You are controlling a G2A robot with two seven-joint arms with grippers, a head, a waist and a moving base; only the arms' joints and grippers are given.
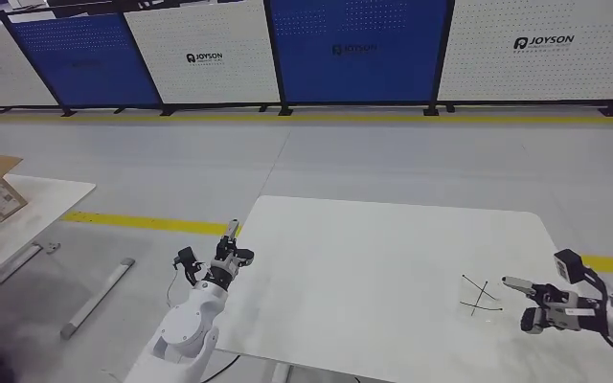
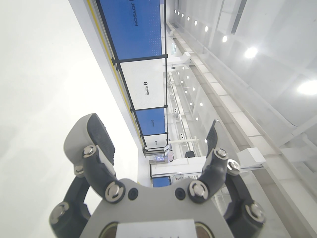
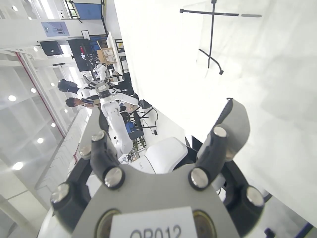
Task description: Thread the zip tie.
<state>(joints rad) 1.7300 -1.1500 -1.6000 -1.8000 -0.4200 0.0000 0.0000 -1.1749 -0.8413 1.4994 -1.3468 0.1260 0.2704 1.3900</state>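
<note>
Currently | left gripper (image 2: 154, 125), right gripper (image 3: 163, 115) gaping, empty | zip ties (image 3: 211, 33) crossed (thin, flat on table (image 1: 383, 249)) | risk: pinching two together.

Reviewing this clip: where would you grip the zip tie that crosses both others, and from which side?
Grip the zip tie on its bare middle stretch, between the two crossings, from straight above. It lies flat on the table, so the open right claw would probably need to straddle the thin strap crosswise.

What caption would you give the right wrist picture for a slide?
Open right gripper faces three thin black plastic zip ties lying crossed on the white table.
</note>
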